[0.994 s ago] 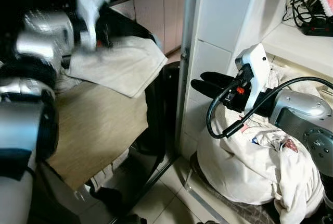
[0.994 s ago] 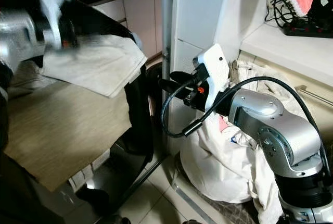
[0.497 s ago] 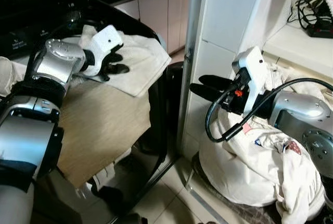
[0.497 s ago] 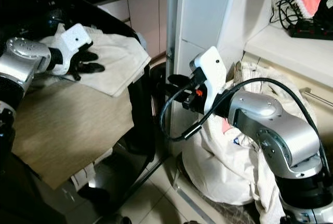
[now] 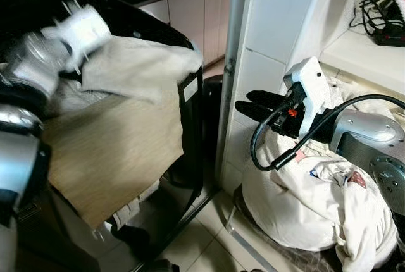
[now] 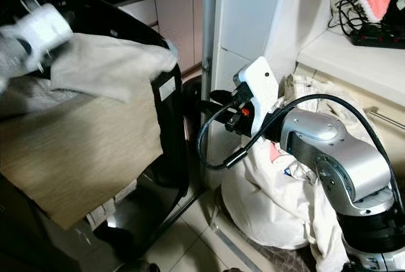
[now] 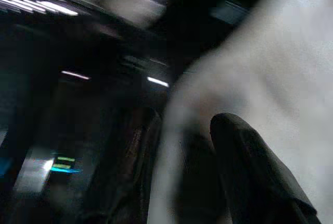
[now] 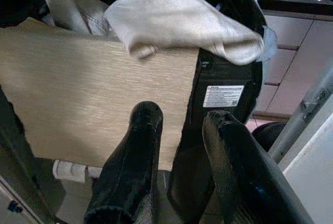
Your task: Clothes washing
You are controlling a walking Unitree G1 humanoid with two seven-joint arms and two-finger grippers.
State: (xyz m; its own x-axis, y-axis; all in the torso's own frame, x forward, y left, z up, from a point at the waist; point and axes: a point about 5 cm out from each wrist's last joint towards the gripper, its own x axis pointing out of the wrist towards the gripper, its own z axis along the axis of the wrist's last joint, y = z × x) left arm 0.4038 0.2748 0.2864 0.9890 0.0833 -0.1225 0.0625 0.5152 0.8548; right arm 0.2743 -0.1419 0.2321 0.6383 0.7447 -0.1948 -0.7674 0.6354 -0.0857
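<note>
On top of the dark machine: a beige cloth (image 5: 136, 66) lies draped over the rim, above a tan sheet (image 5: 117, 148) that hangs down the front.
Left hand (image 5: 79, 28): blurred, at the cloth's upper left edge; in the wrist view a black finger (image 7: 250, 172) lies against pale fabric; spread or pinching, cannot tell.
Right hand (image 5: 253, 104): held in the air beside the white pillar (image 5: 272, 38), apart from the machine; fingers (image 8: 231, 166) spread, nothing between them.
Laundry pile (image 5: 304, 202): white clothes heaped low by the pillar, under the right arm.
Shelf (image 5: 364, 47): black cables on it.
</note>
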